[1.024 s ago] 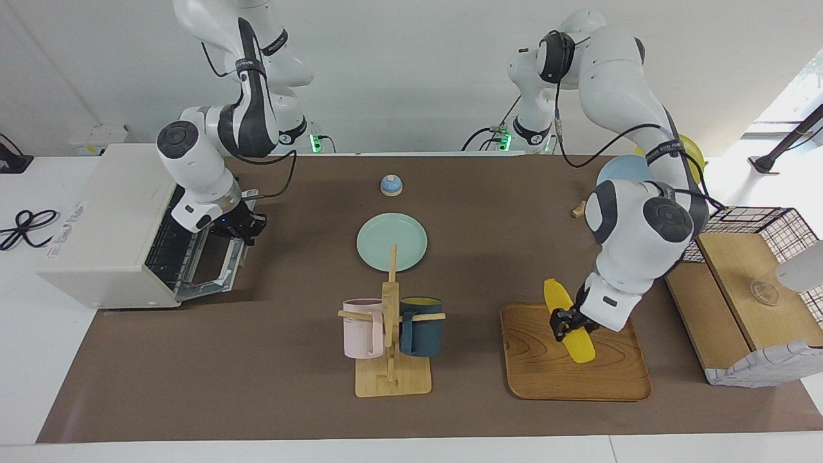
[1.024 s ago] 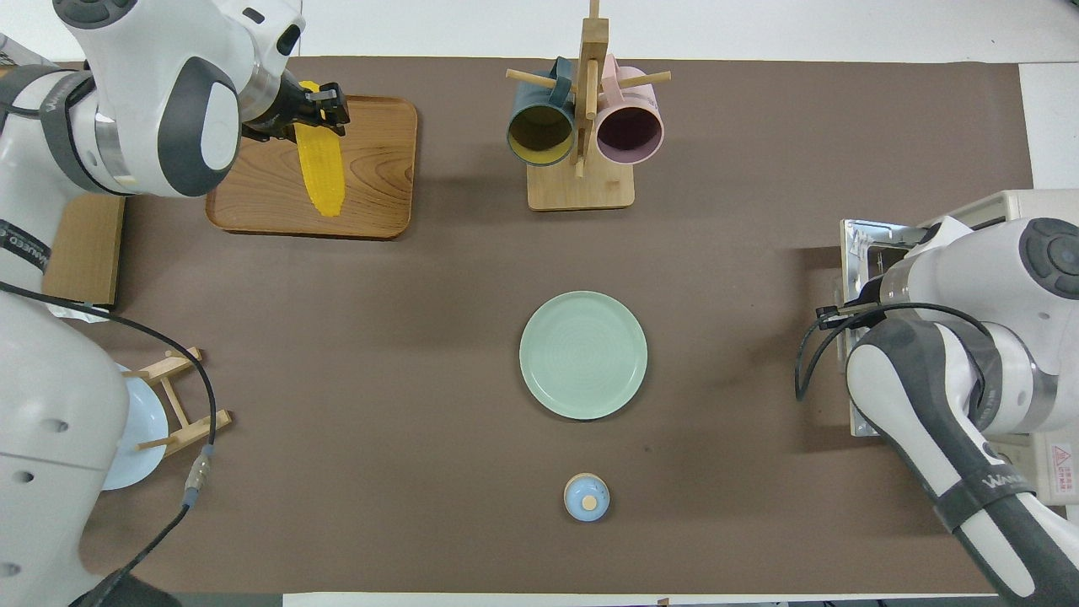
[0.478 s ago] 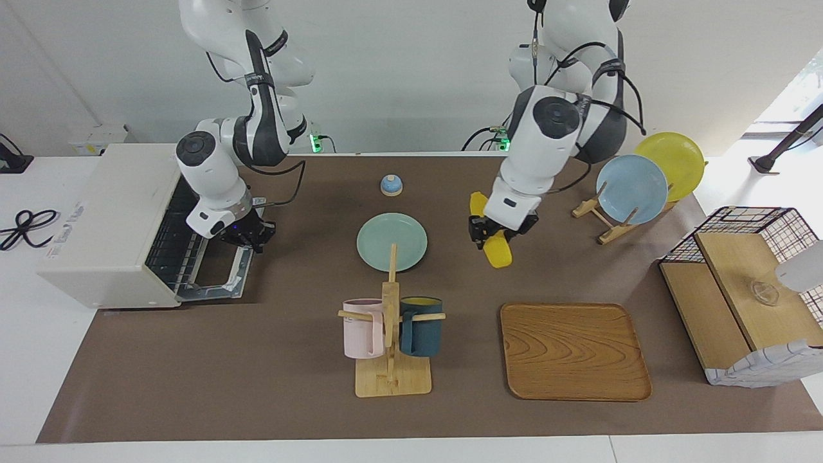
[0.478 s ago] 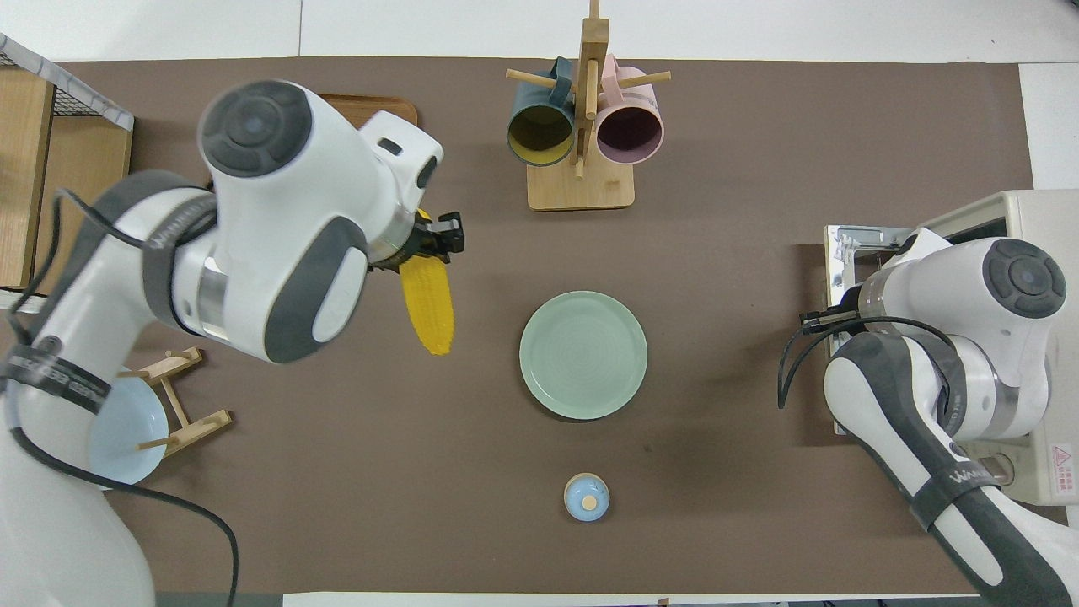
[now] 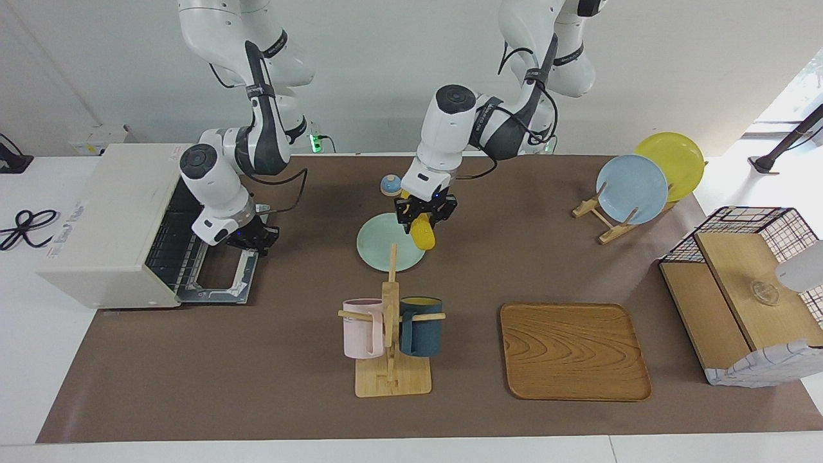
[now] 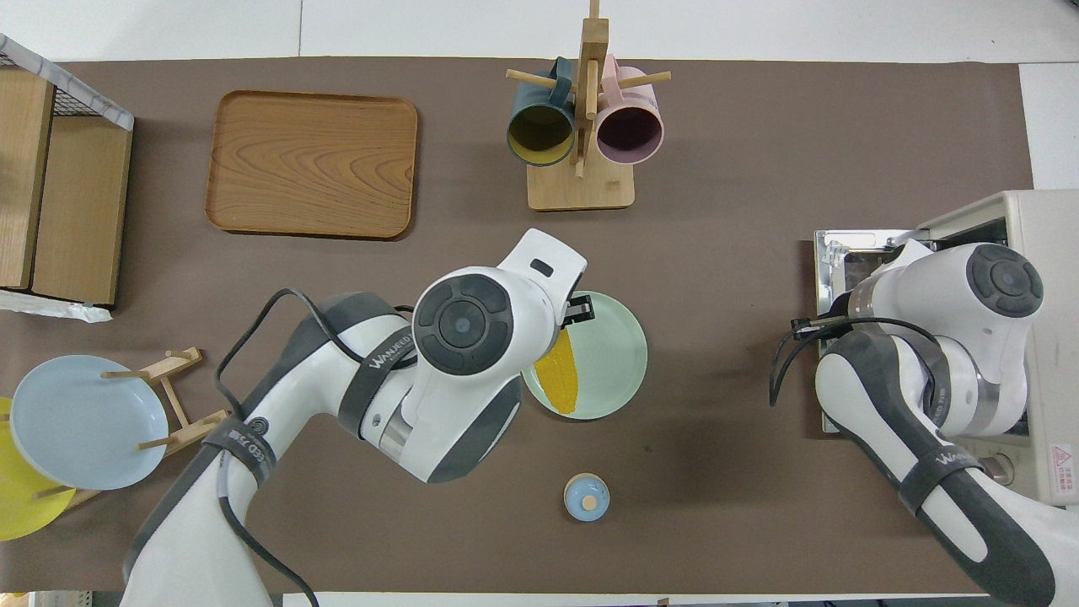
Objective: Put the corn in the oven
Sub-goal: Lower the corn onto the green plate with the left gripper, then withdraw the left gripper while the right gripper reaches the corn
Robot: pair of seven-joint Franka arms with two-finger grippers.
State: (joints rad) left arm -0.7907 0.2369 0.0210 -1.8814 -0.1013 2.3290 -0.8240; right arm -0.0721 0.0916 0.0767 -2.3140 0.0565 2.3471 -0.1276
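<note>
Since a second ago the corn has been travelling off the wooden tray toward the right arm's end of the bench, and now it is hanging in the air over the pale green plate. Clamped around the cob near its upper end is the left pincer, with the rest of the corn sloping down from the grip. In the overhead view the left arm is covering part of the plate, and the yellow cob is showing over the plate's surface.

At the right arm's end of the bench the oven is sitting with its door lying open and flat, the wire rack showing inside. Over the edge of that lowered door nearer the robots the right pincer is hovering, its fingertips pressed together with nothing between them; a second ago it was higher up.

Farther from the robots than the plate, a wooden mug stand is carrying a pink mug and a dark blue mug. Nearer the robots than the plate, a small blue bell is resting on the bench. At the left arm's end, a blue plate and a yellow plate are leaning in a rack.
</note>
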